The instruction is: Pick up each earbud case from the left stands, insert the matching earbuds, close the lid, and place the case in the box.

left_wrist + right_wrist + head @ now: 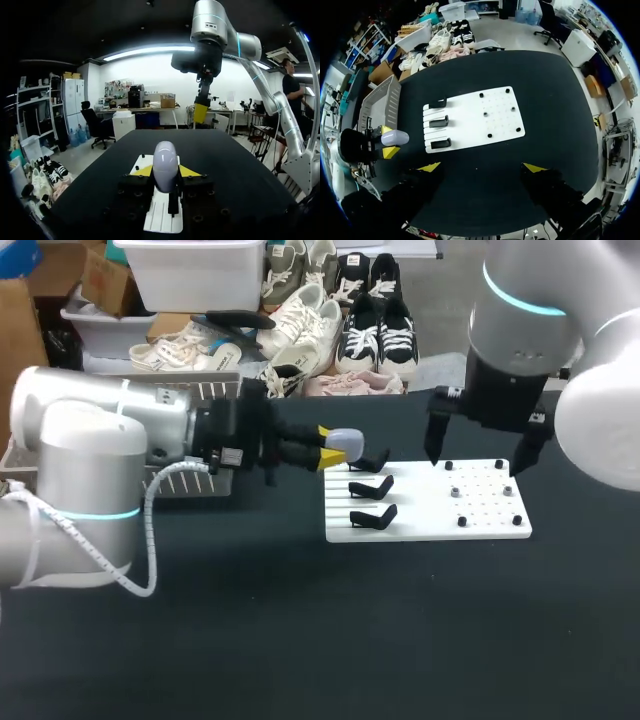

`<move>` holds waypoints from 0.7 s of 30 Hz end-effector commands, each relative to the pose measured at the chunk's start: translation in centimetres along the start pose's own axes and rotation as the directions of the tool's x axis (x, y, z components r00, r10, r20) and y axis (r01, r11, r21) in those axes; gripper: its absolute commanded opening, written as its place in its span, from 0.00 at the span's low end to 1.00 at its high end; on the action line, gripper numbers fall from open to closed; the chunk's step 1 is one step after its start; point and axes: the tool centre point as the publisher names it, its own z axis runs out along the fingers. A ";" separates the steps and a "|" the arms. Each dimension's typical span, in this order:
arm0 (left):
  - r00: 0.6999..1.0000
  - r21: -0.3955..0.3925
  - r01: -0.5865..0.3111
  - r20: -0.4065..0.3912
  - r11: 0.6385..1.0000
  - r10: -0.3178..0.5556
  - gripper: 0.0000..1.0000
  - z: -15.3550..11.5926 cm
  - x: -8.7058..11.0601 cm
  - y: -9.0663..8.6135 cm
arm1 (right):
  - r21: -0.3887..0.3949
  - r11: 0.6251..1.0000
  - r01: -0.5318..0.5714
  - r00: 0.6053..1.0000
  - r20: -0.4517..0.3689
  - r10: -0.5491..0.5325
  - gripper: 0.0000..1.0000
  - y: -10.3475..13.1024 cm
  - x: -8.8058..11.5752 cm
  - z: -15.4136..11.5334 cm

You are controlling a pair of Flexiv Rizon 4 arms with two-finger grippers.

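Three stands (372, 487) on the board (490, 525), left edge; earbud case (343, 443) just beside.

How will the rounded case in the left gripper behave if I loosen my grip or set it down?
The earbud case looks smooth and glossy, so it may slip from the left gripper. Its rounded shape would probably roll on the table. It seems small and likely light.

The head camera looks down from above and behind on the table (300, 640), with the board (420, 525) at middle distance. The left wrist camera looks almost level over the table, very near the case (165, 162), facing the right arm (212, 30). The right wrist camera looks steeply down at a slant from above. All three views share the board and the case.
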 end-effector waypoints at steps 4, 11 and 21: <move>0.999 -0.216 -0.008 -0.040 0.976 -0.001 0.00 -6.0 -0.6 0.4 | -0.002 1.000 -0.002 1.000 0.029 0.002 1.00 -0.2 0.3 0.0; 0.988 -0.419 -0.007 -0.145 0.908 -0.059 0.00 -11.1 1.1 4.6 | -0.002 1.000 -0.002 1.000 0.029 0.002 1.00 -0.2 0.3 0.0; 0.961 -0.593 -0.014 -0.229 0.805 -0.152 0.00 -14.1 3.5 11.5 | -0.002 1.000 -0.002 1.000 0.029 0.002 1.00 -0.2 0.3 0.0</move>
